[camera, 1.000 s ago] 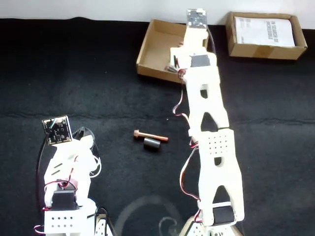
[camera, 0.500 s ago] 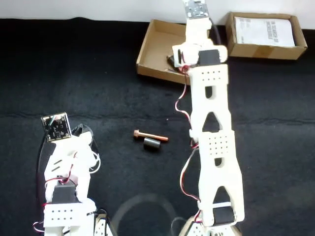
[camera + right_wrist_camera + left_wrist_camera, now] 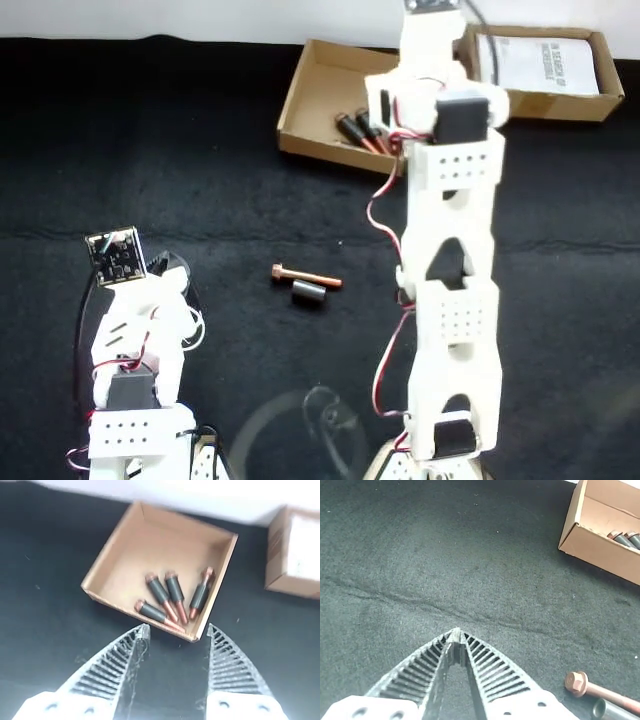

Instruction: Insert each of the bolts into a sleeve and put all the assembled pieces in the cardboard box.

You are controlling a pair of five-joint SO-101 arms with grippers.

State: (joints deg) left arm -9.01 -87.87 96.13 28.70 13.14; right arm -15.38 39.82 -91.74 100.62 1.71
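Pincer first, on our left: the left pincer [image 3: 456,632] has its fingers pressed together, tips meeting, holding nothing, over the dark bench [image 3: 180,150] and short of the loose parts. Near the middle of the bench lies the last loose bolt [image 3: 305,277], head towards our left, with the dark sleeve [image 3: 308,294] just beside its shank, close enough that we cannot tell if they touch.

We judge the step in hand to be joining this pair. To do it well, we should spread the left pincer before it comes down. The outer finger should land on the far side of the part we want, because a finger pushed between the two would likely roll one away. We would take the sleeve across its body and leave both ends free. The bolt we would take close to its head, so the shank stands clear to enter the bore in line.

Farther right, the right pincer [image 3: 175,630] is spread wide and empty, above the near wall of the cardboard box [image 3: 125,555]. Four assembled pieces [image 3: 170,597] lie inside. That arm must come back to the middle before it can help. A second box [image 3: 480,95] with a printed sheet [image 3: 535,62] stands beyond; we leave it alone.
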